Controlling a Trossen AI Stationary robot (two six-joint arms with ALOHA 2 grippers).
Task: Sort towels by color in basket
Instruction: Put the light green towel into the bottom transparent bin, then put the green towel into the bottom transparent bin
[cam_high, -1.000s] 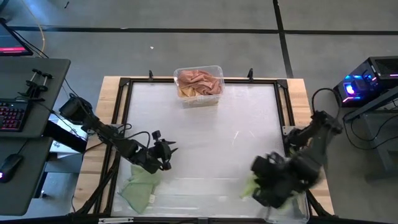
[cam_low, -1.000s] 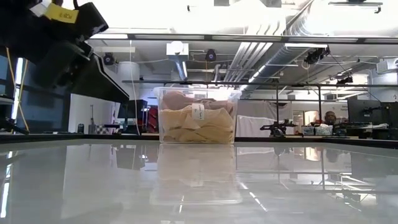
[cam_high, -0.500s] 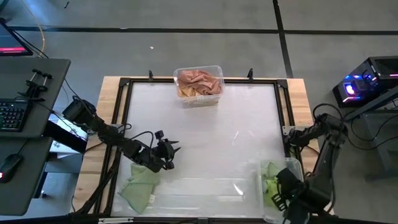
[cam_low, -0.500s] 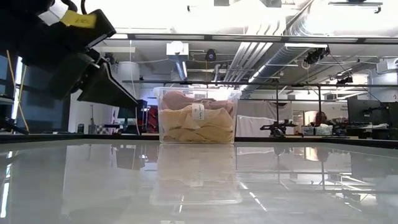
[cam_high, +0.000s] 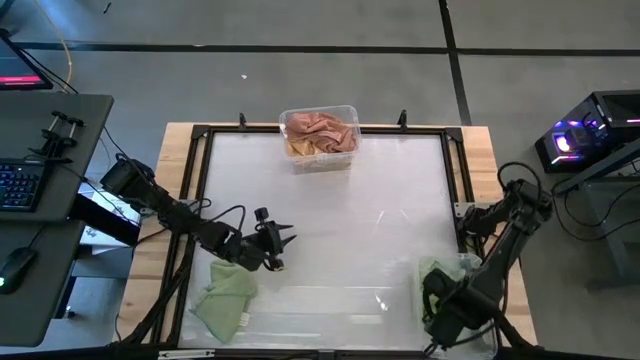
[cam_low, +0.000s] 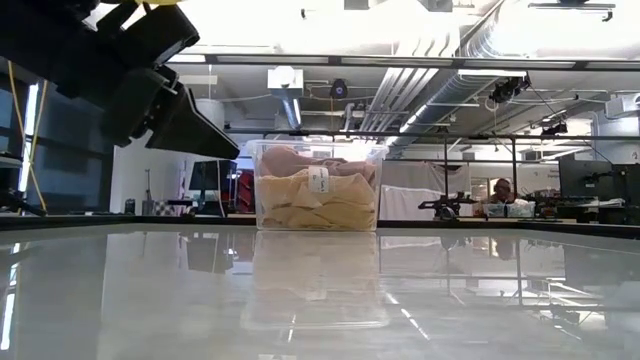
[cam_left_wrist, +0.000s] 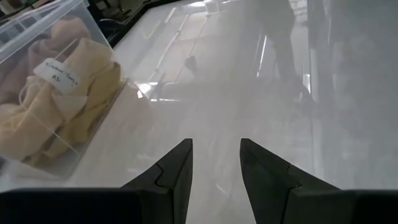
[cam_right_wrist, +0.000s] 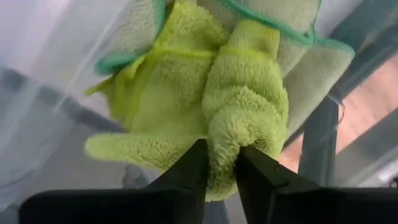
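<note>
Done so far: some green towels already lie in the clear bin at the near right corner of the surface. Yellow-orange and pink towels fill the clear box at the far edge.
Left to do: a heap of green towels lies loose on the surface near the left corner. I think they must go in the right bin too, so the job looks partly done.
Right claw: it is over the right bin. Its two fingers sit close together and pinch a fold of a green towel.
Left claw: open a little, holding nothing. It hangs just past the loose green heap and points across the surface to the right.
Feel and shape: the towels are soft, fluffy and crumpled. The bins are hard, see-through plastic. The surface is smooth and shiny.
</note>
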